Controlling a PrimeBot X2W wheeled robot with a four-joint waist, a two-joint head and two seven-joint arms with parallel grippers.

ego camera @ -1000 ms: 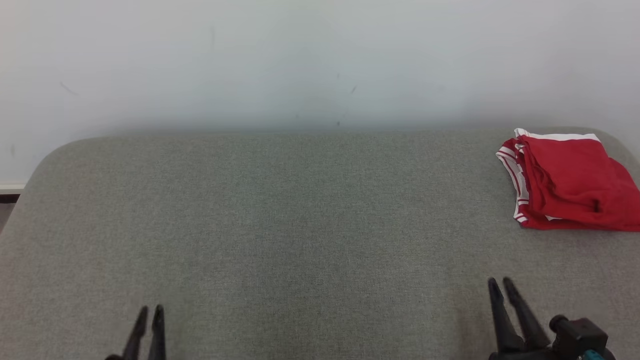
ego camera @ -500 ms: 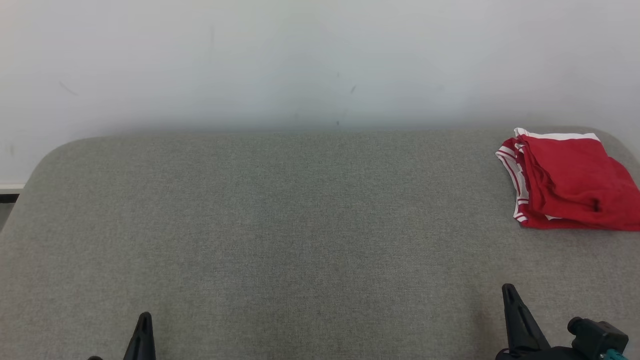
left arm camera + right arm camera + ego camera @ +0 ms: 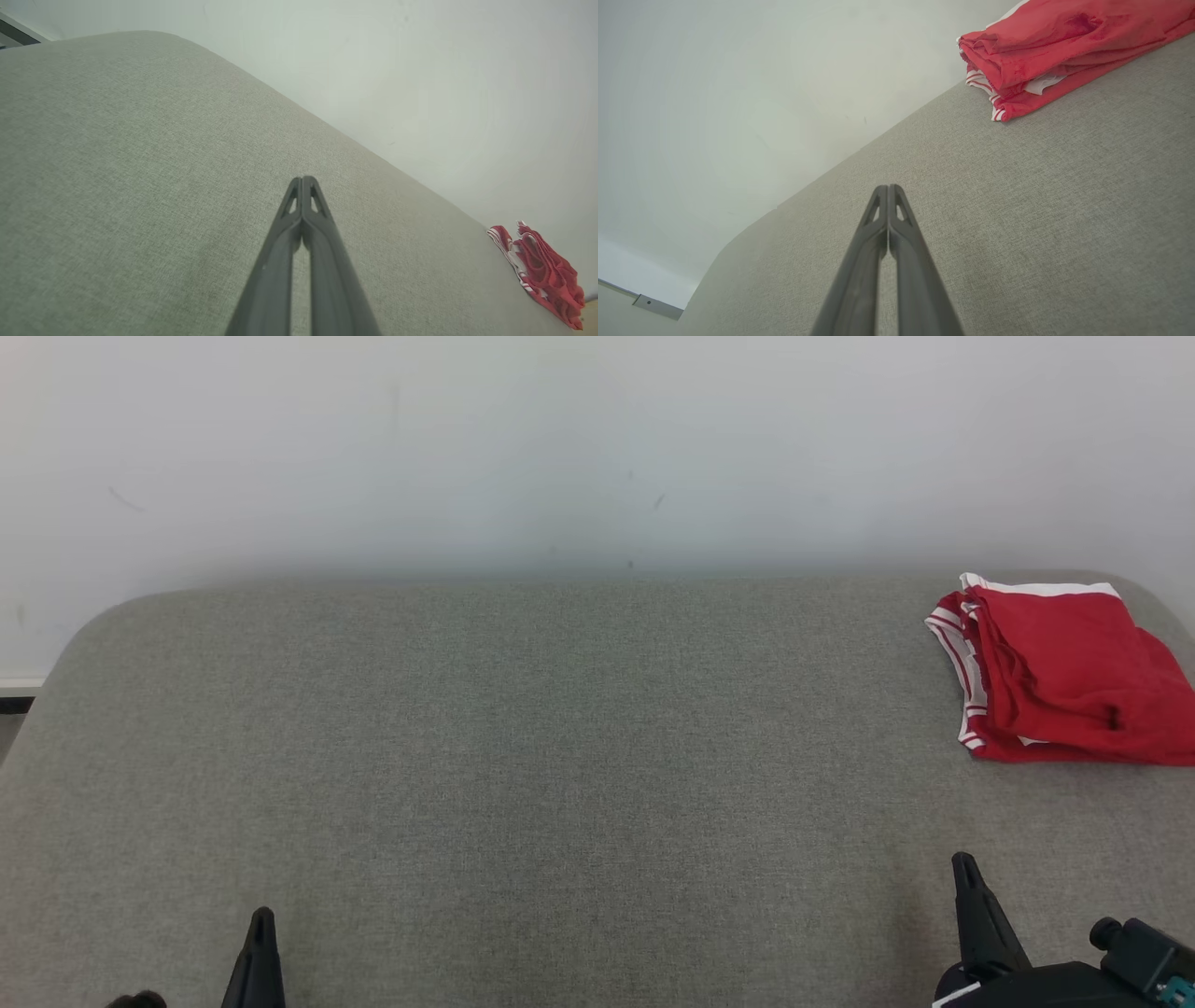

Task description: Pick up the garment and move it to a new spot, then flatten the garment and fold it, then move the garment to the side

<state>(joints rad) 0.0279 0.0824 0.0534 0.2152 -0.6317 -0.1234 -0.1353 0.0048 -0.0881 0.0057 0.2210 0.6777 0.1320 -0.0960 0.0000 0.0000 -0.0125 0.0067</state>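
The garment (image 3: 1064,672) is red with white striped trim and lies folded in a stack at the far right of the grey surface (image 3: 560,756). It also shows in the left wrist view (image 3: 542,270) and the right wrist view (image 3: 1055,51). My left gripper (image 3: 261,919) sits low at the near left edge, shut with nothing in it; its tips (image 3: 302,179) meet. My right gripper (image 3: 962,863) is at the near right, well short of the garment, shut and empty, with its tips (image 3: 888,187) pressed together.
A pale wall (image 3: 560,448) rises right behind the grey padded surface, whose corners are rounded. A strip of floor and skirting (image 3: 17,695) shows past the left edge. The garment lies close to the right edge.
Both grippers have shut from open. Both stayed about where they were in the head view, the right one shifting only slightly right. The garment has not moved.
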